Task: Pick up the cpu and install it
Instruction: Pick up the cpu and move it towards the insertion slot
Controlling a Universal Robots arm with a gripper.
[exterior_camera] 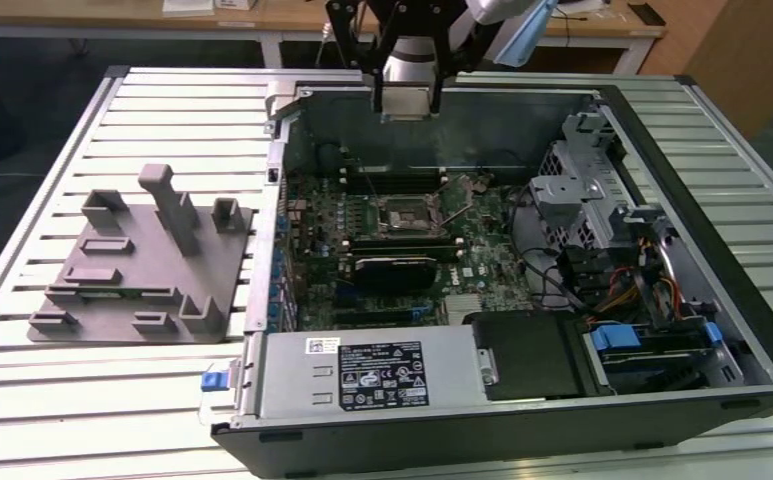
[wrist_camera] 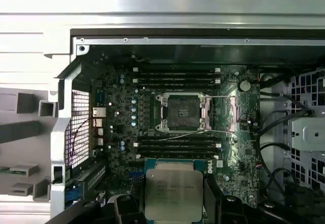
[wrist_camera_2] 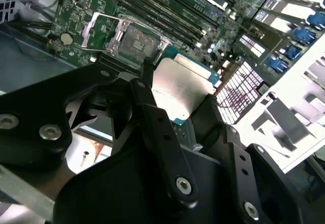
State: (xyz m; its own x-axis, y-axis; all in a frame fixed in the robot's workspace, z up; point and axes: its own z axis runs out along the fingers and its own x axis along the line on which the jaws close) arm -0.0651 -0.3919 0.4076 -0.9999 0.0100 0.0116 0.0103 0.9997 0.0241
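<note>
1. I have the gripper (wrist_camera: pixel 174 210) clamped on the cpu (wrist_camera: pixel 173 188); pickup done.
2. Exterior view: cpu is held above the computer case (exterior_camera: pixel 493 428), at 12 o'clock from the open socket (exterior_camera: pixel 406 213).
3. Socket empty; seating remains.

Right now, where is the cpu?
The cpu is gripped in the pincer over the case, near its far wall in the exterior view, not yet in the socket.

From my black two-finger gripper (exterior_camera: pixel 408 100) I see the square black socket (wrist_camera: pixel 182 113) uncovered; long black memory slots (wrist_camera: pixel 175 75) flank it, grey metal drive cage (exterior_camera: pixel 580 180) well apart
</note>
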